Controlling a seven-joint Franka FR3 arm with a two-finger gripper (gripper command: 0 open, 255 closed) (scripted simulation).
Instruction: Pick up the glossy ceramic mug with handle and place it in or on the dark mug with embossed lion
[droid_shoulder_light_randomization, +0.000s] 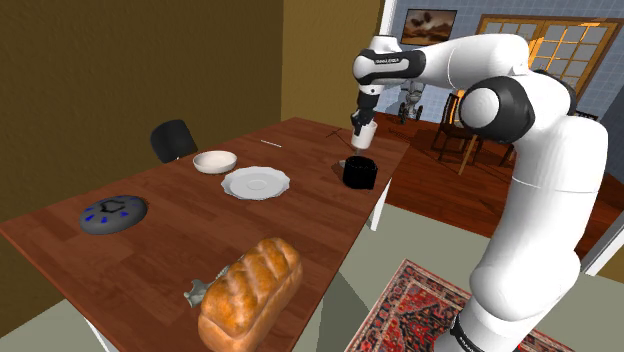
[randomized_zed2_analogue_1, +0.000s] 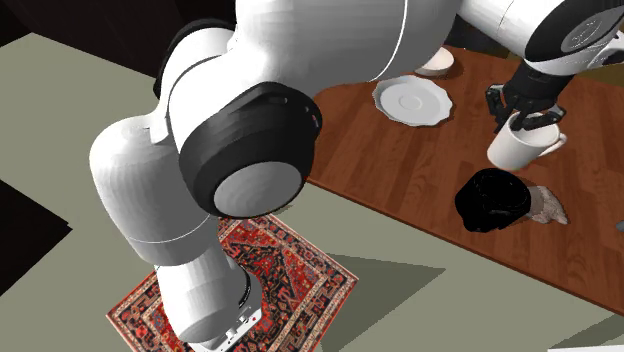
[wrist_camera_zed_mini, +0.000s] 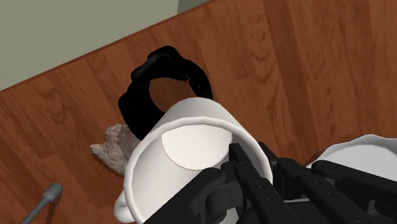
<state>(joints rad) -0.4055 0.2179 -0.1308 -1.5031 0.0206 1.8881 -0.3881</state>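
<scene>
End effector (wrist_camera_zed_mini: 248, 151) clasps white mug (wrist_camera_zed_mini: 191, 146) rim (wrist view), above black mug (wrist_camera_zed_mini: 133, 105).

White mug (randomized_zed2_analogue_1: 520, 148), black mug (randomized_zed2_analogue_1: 492, 198), red patterned rug (randomized_zed2_analogue_1: 300, 275), reddish-brown wooden table (randomized_zed2_analogue_1: 400, 170).

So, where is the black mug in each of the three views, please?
Shoulder view: the black mug stands right of centre, near the table's edge.
Second exterior view: black mug at the right, below the white mug.
Wrist view: black mug just beyond the white mug.
Shared landmark: the table edge beside it.
</scene>
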